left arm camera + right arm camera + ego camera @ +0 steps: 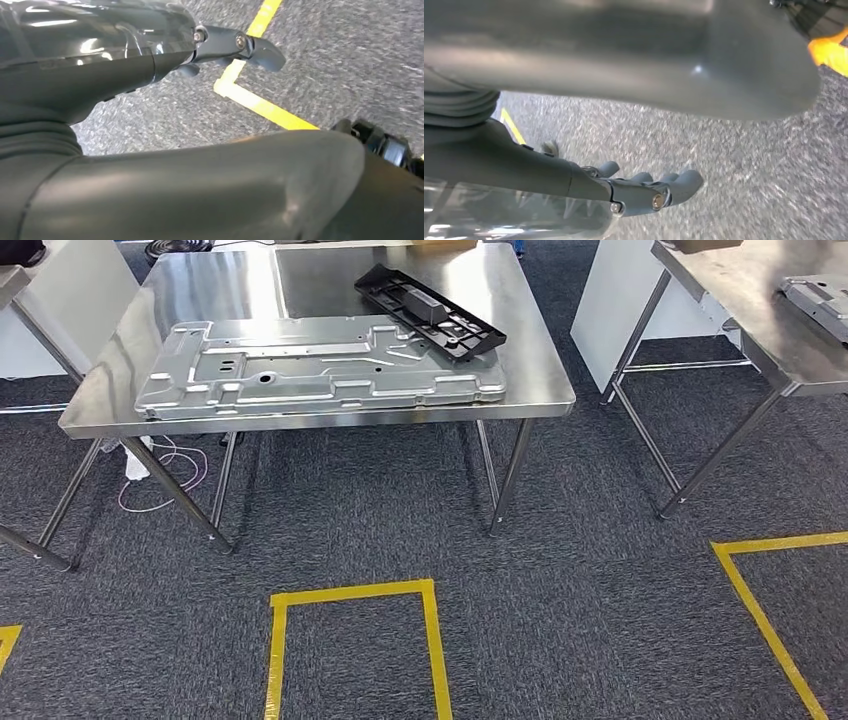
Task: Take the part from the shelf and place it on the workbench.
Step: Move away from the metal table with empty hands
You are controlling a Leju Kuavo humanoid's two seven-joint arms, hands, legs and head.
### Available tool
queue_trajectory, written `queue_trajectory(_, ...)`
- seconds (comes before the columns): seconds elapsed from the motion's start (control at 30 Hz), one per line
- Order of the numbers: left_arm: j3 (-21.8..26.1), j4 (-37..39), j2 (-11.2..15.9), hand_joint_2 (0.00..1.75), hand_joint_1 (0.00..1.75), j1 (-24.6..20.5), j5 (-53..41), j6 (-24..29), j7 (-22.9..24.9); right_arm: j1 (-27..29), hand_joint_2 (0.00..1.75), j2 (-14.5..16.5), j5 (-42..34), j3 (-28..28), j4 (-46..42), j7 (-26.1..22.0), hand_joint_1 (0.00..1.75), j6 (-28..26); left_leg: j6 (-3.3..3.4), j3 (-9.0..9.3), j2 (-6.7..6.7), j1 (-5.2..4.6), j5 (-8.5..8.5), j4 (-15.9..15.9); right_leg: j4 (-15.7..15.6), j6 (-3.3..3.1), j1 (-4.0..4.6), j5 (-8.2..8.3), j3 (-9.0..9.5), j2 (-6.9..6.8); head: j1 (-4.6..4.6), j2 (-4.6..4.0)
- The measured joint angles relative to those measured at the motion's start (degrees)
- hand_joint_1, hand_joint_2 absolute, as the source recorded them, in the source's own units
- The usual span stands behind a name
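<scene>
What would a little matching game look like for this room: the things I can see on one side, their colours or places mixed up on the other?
Things:
1. large metal panel
2. black plastic part
3. tape outline
4. cable

Descriptions:
A. yellow, on the carpet
B. silver, at the table's near edge
C. loose under the table
D. dark, resting partly on the panel

Pairs: 1-B, 2-D, 3-A, 4-C

Grey carpet (pixel 600 620); yellow floor tape (pixel 350 592) in rectangles, one corner just beyond the fingertips in the left wrist view; white power strip, probably, with cables (pixel 160 475), under table.
</scene>
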Motion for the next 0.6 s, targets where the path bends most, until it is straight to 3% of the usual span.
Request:
queue_trajectory(0.07,0.07,0.06,-0.18,0.00,0.00,0.30,0.32,-0.23,0.15,-0.34,0.00,-0.19,0.26,0.33,0.00,0.03,0.00,-0.33,0.44,-0.20,-0.10,-0.07,0.08,-0.61,0.18,0.40,0.06,0.37,-0.45,-0.11,0.28,0.00)
queue_trajectory(0.13,0.25,0.22,-0.34,0.00,0.00,0.62,0.69,-0.45,0.54,-0.44,0.00,-0.47,0.04,0.48,0.00,0.05,0.00,-0.80,1.04,-0.59,-0.02,0.07,0.64,-0.81,1.00,0.95,-0.10,-0.60,-0.93,-0.06,0.41,0.00)
queue_trajectory(0.2,0.45,0.32,-0.46,0.00,0.00,0.72,0.79,-0.60,0.94,-0.44,0.00,-0.84,-0.43,0.47,0.00,0.09,0.00,-1.22,1.57,-1.19,0.10,0.29,1.25,-0.95,5.29,1.55,-0.42,-4.35,-2.53,0.06,0.88,0.00)
queue_trajectory(0.27,0.56,0.33,-0.50,0.00,0.00,0.79,0.75,-0.72,1.14,-0.36,0.00,-1.19,-0.86,0.46,0.00,0.15,0.00,-1.51,1.70,-1.97,0.14,0.38,1.73,-0.90,12.28,1.96,-0.82,-8.41,-4.87,0.09,1.66,0.00)
queue_trajectory(0.3,0.60,0.34,-0.50,0.00,0.00,0.83,0.73,-0.76,1.19,-0.25,0.00,-1.31,-1.05,0.45,0.00,0.18,0.00,-1.61,1.64,-2.31,0.18,0.44,1.96,-0.87,14.65,2.12,-1.01,-9.21,-5.44,0.09,1.94,0.00)
queue_trajectory(0.33,0.66,0.35,-0.50,0.00,0.00,0.84,0.75,-0.76,1.21,-0.12,0.00,-1.43,-1.19,0.45,0.00,0.21,0.00,-1.68,1.54,-2.60,0.20,0.52,2.16,-0.84,15.10,2.25,-1.18,-8.86,-5.10,0.09,2.16,0.00)
queue_trajectory(0.37,0.74,0.36,-0.50,0.00,0.00,0.85,0.80,-0.76,1.20,0.01,0.00,-1.52,-1.31,0.45,0.00,0.29,0.00,-1.73,1.41,-2.79,0.20,0.62,2.33,-0.83,13.36,2.38,-1.35,-7.51,-3.73,0.09,2.36,0.00)
queue_trajectory(0.43,0.92,0.37,-0.55,0.00,0.00,0.83,0.97,-0.73,1.08,0.14,0.00,-1.75,-1.42,0.44,0.00,0.55,0.00,-1.78,1.01,-3.00,0.17,0.76,2.61,-0.82,5.54,2.53,-1.59,-4.04,0.97,0.12,2.76,0.00)
queue_trajectory(0.5,1.04,0.38,-0.62,0.00,0.00,0.73,1.07,-0.70,0.97,0.24,0.00,-2.01,-1.58,0.43,0.00,0.74,0.00,-1.86,0.34,-3.25,0.11,0.74,3.04,-0.80,-0.27,2.44,-1.46,-2.45,4.05,0.28,3.04,0.00)
queue_trajectory(0.6,1.06,0.40,-0.75,0.00,0.00,0.66,1.01,-0.75,0.91,0.55,1.31,-2.26,-1.87,0.39,0.00,0.71,0.00,-2.02,-0.86,-3.85,0.05,0.76,3.67,-0.72,-1.43,1.70,-1.34,-2.28,3.82,0.38,3.04,0.00)
